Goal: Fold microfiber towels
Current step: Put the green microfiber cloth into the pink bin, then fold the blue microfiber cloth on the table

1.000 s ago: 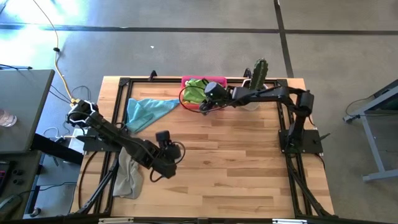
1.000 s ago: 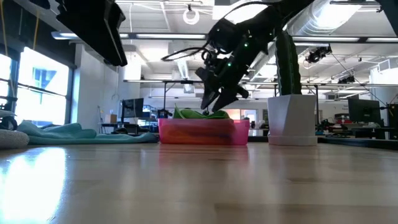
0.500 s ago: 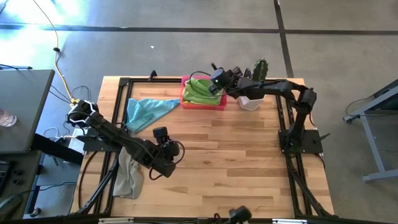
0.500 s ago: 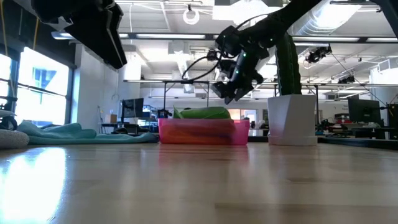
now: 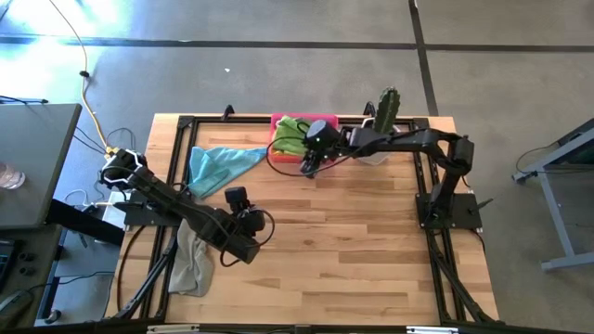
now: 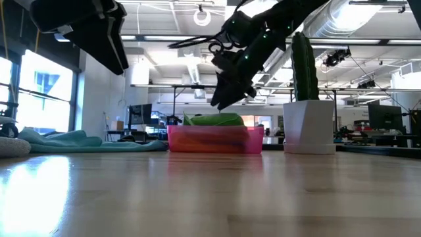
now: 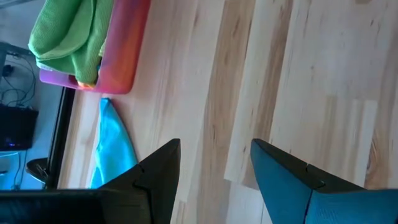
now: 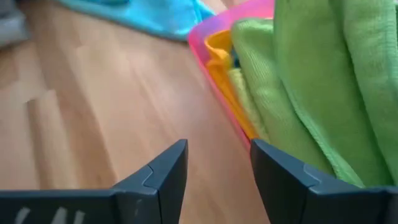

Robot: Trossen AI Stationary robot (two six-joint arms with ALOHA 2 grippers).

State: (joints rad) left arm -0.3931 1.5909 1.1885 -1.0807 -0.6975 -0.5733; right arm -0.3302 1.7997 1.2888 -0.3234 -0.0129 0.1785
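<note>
A lime green towel (image 5: 290, 133) lies bunched in the pink tray (image 5: 322, 120) at the far edge, over a yellow layer (image 8: 222, 45). A light blue towel (image 5: 219, 164) lies flat on the table left of the tray. A grey towel (image 5: 189, 265) lies near the table's left edge. My right gripper (image 8: 217, 168) hovers open just above the tray's near edge and touches nothing. Over the table's left half, my left gripper (image 7: 214, 168) stands open above bare wood.
A cactus in a white pot (image 5: 382, 121) stands right of the tray, under my right arm. Bare wood (image 5: 353, 241) spreads over the table's middle and near right. Black frame rails run along the table's edges.
My right gripper has risen from the tray's near edge, swung toward the far edge over the green towel, then come back toward the near edge of the tray, still raised. The green towel stays in the tray.
</note>
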